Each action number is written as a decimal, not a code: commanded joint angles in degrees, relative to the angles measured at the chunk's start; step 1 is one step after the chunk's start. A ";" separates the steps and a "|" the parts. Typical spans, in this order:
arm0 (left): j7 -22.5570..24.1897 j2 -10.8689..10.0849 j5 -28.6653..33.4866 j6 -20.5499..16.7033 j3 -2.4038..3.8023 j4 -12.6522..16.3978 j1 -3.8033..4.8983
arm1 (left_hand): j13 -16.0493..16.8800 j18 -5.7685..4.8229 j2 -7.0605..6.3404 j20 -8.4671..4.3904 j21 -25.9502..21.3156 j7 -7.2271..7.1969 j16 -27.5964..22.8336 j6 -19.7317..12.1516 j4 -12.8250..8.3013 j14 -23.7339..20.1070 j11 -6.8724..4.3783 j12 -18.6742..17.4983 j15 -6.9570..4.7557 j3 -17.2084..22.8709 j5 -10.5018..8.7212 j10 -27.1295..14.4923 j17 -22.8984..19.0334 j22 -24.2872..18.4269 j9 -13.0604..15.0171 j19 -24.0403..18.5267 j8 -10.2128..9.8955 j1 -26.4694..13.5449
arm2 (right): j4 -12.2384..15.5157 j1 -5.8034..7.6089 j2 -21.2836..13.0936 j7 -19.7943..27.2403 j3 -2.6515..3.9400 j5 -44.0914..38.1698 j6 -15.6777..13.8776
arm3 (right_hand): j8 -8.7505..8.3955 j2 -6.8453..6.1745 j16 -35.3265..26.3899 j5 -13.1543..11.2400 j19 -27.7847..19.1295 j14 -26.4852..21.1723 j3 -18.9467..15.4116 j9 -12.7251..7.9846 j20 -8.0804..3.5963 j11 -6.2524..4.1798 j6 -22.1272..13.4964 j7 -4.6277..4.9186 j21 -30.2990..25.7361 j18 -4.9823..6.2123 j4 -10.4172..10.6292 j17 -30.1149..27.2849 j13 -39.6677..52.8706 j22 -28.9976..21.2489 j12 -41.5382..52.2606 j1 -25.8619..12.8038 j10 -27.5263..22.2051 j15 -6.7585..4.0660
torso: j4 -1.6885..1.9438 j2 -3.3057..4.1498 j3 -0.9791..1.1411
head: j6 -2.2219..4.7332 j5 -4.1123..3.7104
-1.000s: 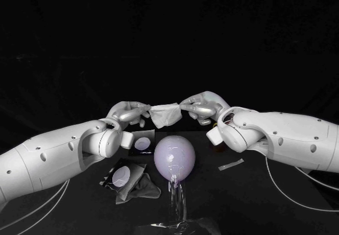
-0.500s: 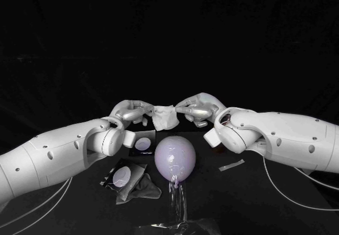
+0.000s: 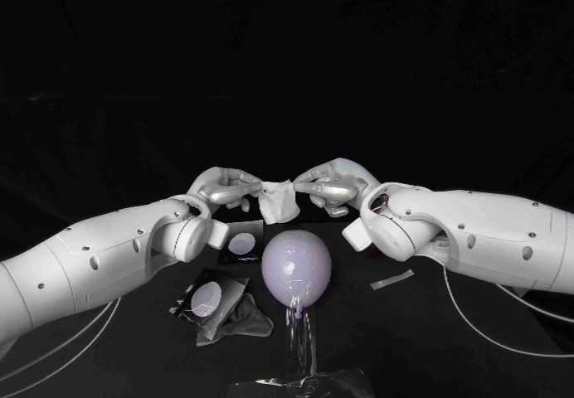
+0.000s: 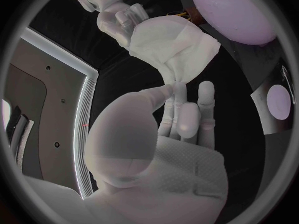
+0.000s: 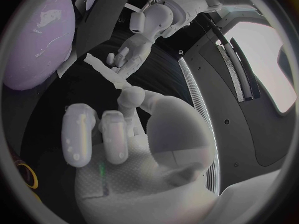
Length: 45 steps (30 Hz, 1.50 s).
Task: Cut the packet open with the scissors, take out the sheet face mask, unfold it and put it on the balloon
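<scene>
Nearest me on the desk lies a clear plastic piece, with a clear streak running from it up to the balloon, a pale lilac egg shape at the middle. On the left arm's side of the balloon lies a dark packet with a pale oval on it, and a crumpled grey piece rests against it. On the other side lies a small pale strip. A second dark packet sits just beside the balloon's far end. Beyond that, raised off the desk, my left hand and right hand sit close together. Each pinches an upper edge of the white face mask. It hangs rumpled between them, past the balloon and apart from it.
</scene>
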 commanded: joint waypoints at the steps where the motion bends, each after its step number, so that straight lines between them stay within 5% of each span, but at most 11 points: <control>1: -0.84 0.05 -4.44 2.14 0.04 -0.10 0.13 | -0.08 0.64 -0.32 0.14 -0.07 0.32 -0.16 -0.16 -0.42 -0.39 0.18 -0.35 0.13 -0.12 0.15 -0.44 -0.10 -0.05 -0.12 -0.47 -0.28 0.30 | 0.03 0.04 0.02 0.31 0.05 0.31 0.40 | 2.93 0.26 0.21 0.13 1.01 5.19 0.05 4.47 0.01 0.10 0.63 -0.33 0.04 0.25 -0.45 11.89 0.07 11.97 0.15 0.19 0.31 -0.37 | -0.01 0.00 -0.01 | 0.02 -0.01; 7: -1.16 -0.78 -5.16 3.18 0.03 0.28 0.12 | -0.35 0.55 -1.81 0.60 -0.34 0.91 -0.50 -1.48 -0.41 -2.54 0.93 -0.71 0.80 -1.19 0.12 -1.32 -3.47 -0.11 -0.78 -1.29 -1.65 -1.48 | -0.21 0.05 -0.02 0.27 0.05 0.19 0.52 | 2.95 0.26 0.23 0.13 1.07 5.20 0.07 4.49 0.00 0.11 0.62 -0.33 0.16 0.22 -0.46 11.92 0.06 12.01 0.14 0.18 0.31 -0.37 | 0.01 0.00 -0.04 | 0.10 -0.02; 11: -0.85 -1.57 -5.05 3.97 0.02 0.55 0.12 | -1.33 0.32 -3.32 1.64 -2.22 1.72 -3.11 -3.05 0.18 -11.17 2.22 -2.57 2.10 -2.79 0.12 -4.38 -16.46 -0.96 -1.52 -3.33 -3.09 -3.92 | -0.49 0.06 0.03 0.14 0.05 -0.54 1.08 | 2.95 0.26 0.23 0.13 1.07 5.20 0.07 4.49 0.00 0.11 0.62 -0.33 0.16 0.22 -0.46 11.92 0.06 12.01 0.14 0.18 0.31 -0.37 | 0.02 -0.01 -0.04 | 0.09 -0.05; 15: -0.35 -2.37 -4.71 4.45 0.02 0.60 0.11 | -2.18 0.23 -4.48 2.80 -5.07 2.12 -6.41 -3.70 0.46 -18.74 3.17 -3.88 3.09 -4.58 0.14 -6.42 -24.95 -2.46 -1.87 -5.50 -3.64 -5.37 | -0.98 0.10 0.13 -0.10 0.04 -4.82 3.02 | 2.97 0.26 0.22 0.13 1.07 5.19 0.08 4.51 0.00 0.11 0.61 -0.32 0.16 0.22 -0.48 11.89 0.06 12.01 0.14 0.18 0.31 -0.37 | 0.01 -0.02 -0.04 | 0.12 -0.02; 26: 1.84 -3.84 -3.98 5.62 0.01 0.46 0.11 | -5.05 0.40 -4.18 5.25 -12.43 2.65 -12.78 -3.28 -0.10 -25.74 4.51 -7.48 4.66 -6.45 0.17 -9.42 -28.31 -6.98 -2.28 -8.28 -3.76 -4.89 | -2.64 0.82 0.80 0.20 0.04 -27.29 8.12 | 3.11 0.04 0.54 0.13 1.59 5.33 0.16 4.65 -0.01 0.08 0.57 -0.35 1.15 -0.01 -0.73 12.33 0.41 12.31 0.76 0.17 0.52 -0.38 | 0.05 0.03 -0.02 | 0.08 -0.02; 30: 4.82 -3.84 -3.84 7.74 0.02 0.57 0.11 | -7.82 -0.59 -3.80 7.31 -19.59 2.45 -20.01 -2.20 -0.30 -33.08 5.21 -11.21 5.92 -5.96 0.20 -8.25 -31.73 -11.11 -2.69 -12.66 -4.30 -4.59 | -2.66 1.52 0.86 0.11 0.04 -37.82 9.68 | 3.19 -0.07 0.79 0.13 1.88 5.44 0.18 4.71 -0.02 0.07 0.61 -0.37 1.69 -0.13 -0.80 12.66 0.56 12.48 1.04 0.15 0.64 -0.39 | 0.01 0.01 -0.07 | 0.18 0.09; 32: 6.45 -3.80 -3.50 9.12 0.03 0.62 0.11 | -10.66 -3.52 -3.54 10.06 -30.73 3.16 -29.91 -1.81 -0.54 -41.06 6.10 -15.67 8.23 -4.97 0.18 -6.34 -36.54 -17.52 -3.24 -20.96 -5.56 -4.13 | -2.64 1.94 0.95 -0.07 0.04 -41.92 10.39 | 3.20 -0.08 0.81 0.13 1.96 5.44 0.18 4.72 -0.02 0.07 0.62 -0.37 1.84 -0.17 -0.80 12.68 0.59 12.52 1.10 0.14 0.65 -0.39 | 0.02 -0.01 -0.06 | 0.28 0.09; 38: 11.19 -3.79 -1.49 11.49 0.05 0.94 0.11 | -11.36 -4.45 -3.97 10.23 -39.87 3.64 -40.68 -1.77 -1.36 -40.04 6.63 -24.34 9.03 -5.00 0.26 -3.29 -42.19 -24.58 -4.06 -19.49 -7.96 -3.39 | -2.53 3.08 1.36 -1.15 0.04 -52.72 11.15 | 3.32 -0.16 1.02 0.13 2.18 5.53 0.19 4.80 -0.03 0.05 0.74 -0.40 2.27 -0.27 -0.74 12.96 0.81 12.65 1.51 0.04 0.84 -0.40 | 0.03 -0.02 -0.01 | 0.39 0.06; 45: 14.27 -3.92 1.70 13.47 0.08 1.37 0.12 | -11.34 -4.83 -3.37 10.24 -43.76 4.04 -47.97 -1.41 -1.27 -38.28 6.87 -29.57 9.37 -5.63 0.13 -1.21 -45.09 -27.93 -4.33 -17.11 -9.19 -3.18 | -2.32 4.45 1.59 -3.35 0.05 -61.42 9.71 | 3.51 -0.30 1.30 0.14 2.41 5.66 0.28 4.92 -0.06 -0.04 0.96 -0.51 2.70 -0.36 -0.58 13.34 1.09 12.78 2.03 -0.10 1.14 -0.44 | 0.02 -0.04 -0.03 | 0.66 -0.19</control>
